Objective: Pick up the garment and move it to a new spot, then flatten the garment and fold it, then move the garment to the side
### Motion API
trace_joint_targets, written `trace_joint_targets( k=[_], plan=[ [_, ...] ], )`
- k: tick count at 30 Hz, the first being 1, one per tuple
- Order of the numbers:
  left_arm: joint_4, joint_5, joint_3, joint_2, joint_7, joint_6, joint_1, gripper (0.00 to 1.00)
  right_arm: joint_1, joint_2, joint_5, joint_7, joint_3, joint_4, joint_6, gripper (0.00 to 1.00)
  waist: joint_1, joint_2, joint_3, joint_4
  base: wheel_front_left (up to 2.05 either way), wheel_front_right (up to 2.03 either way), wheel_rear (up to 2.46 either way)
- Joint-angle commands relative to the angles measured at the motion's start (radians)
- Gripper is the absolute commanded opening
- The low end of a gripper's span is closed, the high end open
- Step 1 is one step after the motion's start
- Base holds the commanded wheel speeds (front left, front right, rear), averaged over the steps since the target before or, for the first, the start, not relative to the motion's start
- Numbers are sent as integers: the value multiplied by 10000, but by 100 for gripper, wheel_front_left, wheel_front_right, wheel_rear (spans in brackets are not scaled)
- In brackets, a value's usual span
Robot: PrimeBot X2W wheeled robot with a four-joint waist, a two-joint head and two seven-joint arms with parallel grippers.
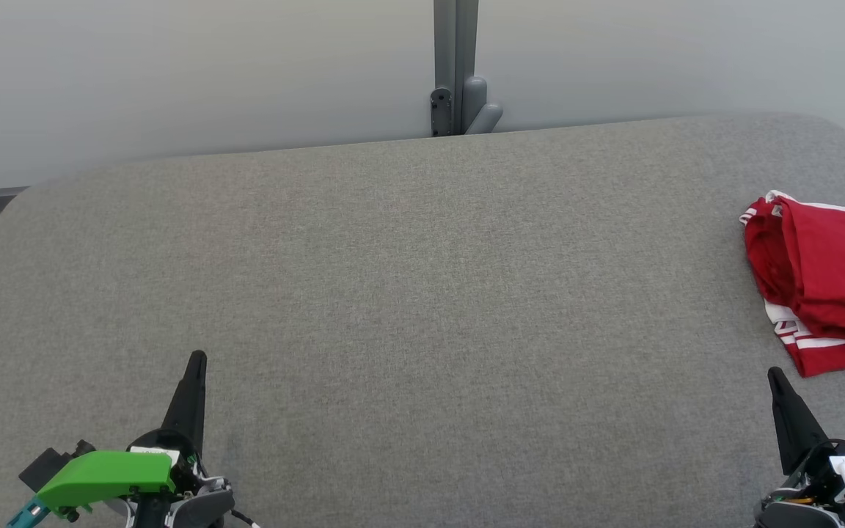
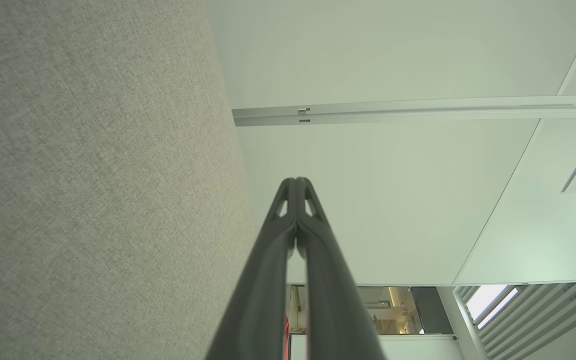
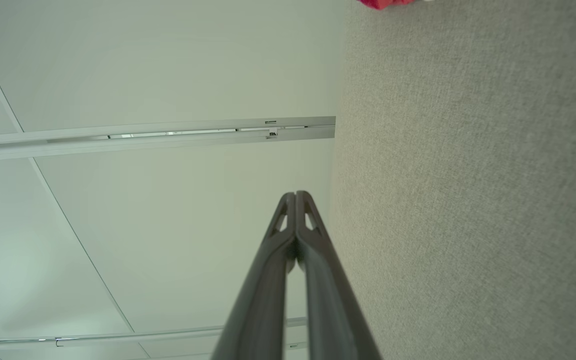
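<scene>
The garment (image 1: 829,282), red with white stripes, lies in a loosely folded bundle at the right edge of the surface (image 1: 408,293), partly cut off in the head view. The left hand (image 1: 196,358) and right hand (image 1: 775,374) sit by the near edge, fingers pressed together, holding nothing. This layout fits either a bundle awaiting pickup or a folded garment already set aside. Judgement: should a grasp be required, the right hand is nearer. Spread its fingers before contact.
</scene>
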Motion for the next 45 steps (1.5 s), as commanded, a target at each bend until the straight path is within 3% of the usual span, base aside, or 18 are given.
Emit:
trace_joint_targets(
  k=[1,45],
  plan=[
    [5,-11,24,-5,37,-49,-127,0,-76,1,-4,43,-30,-35,4,0,0,0,0,0,0,0,0],
    [3,0,31,-11,49,-49,-127,0,-72,3,20,20,-5,-35,4,0,0,0,0,0,0,0,0]
  ],
)
